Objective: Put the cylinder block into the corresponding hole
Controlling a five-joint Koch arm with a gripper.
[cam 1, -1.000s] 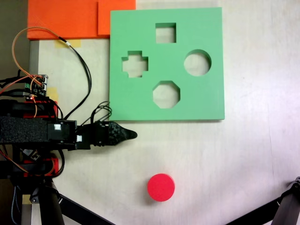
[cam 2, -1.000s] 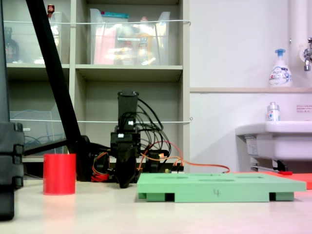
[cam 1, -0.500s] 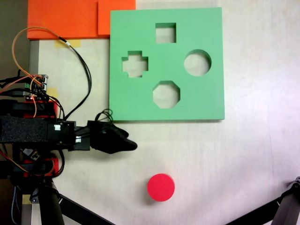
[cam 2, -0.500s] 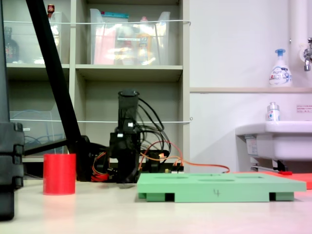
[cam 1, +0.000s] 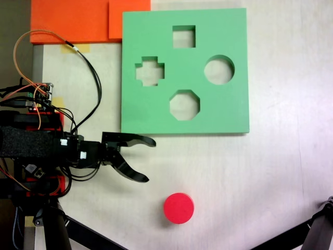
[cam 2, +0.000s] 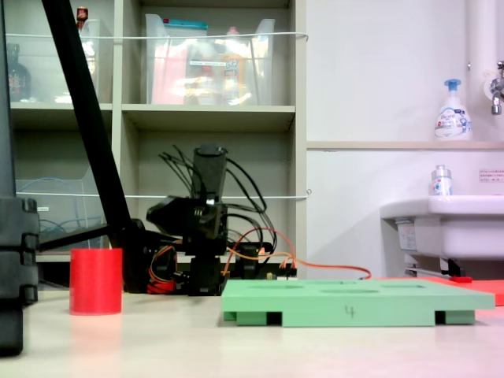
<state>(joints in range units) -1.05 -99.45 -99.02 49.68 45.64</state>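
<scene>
The cylinder block (cam 1: 179, 208) is a short red cylinder standing on the white table, low in a fixed view seen from above; it also stands at the left in a fixed view from the side (cam 2: 95, 281). The hole (cam 1: 219, 70) is the round cutout at the right of the green foam board (cam 1: 229, 112). My gripper (cam 1: 149, 160) is open, its two black fingers spread wide and pointing right. It sits just below the board's lower left corner, up and to the left of the cylinder, with nothing between the fingers. The arm (cam 2: 203, 228) stands behind the board.
The board also has a square cutout (cam 1: 183, 36), a cross cutout (cam 1: 150, 71) and an octagonal cutout (cam 1: 184, 104). Orange foam sheets (cam 1: 78, 21) lie at the top left. Tripod legs (cam 1: 57, 226) cross the bottom corners. Shelves and a sink (cam 2: 441, 224) stand behind.
The gripper was already open a second ago with its fingers seen edge-on; it has turned at the wrist and now shows them apart. The cylinder and board have not moved.
</scene>
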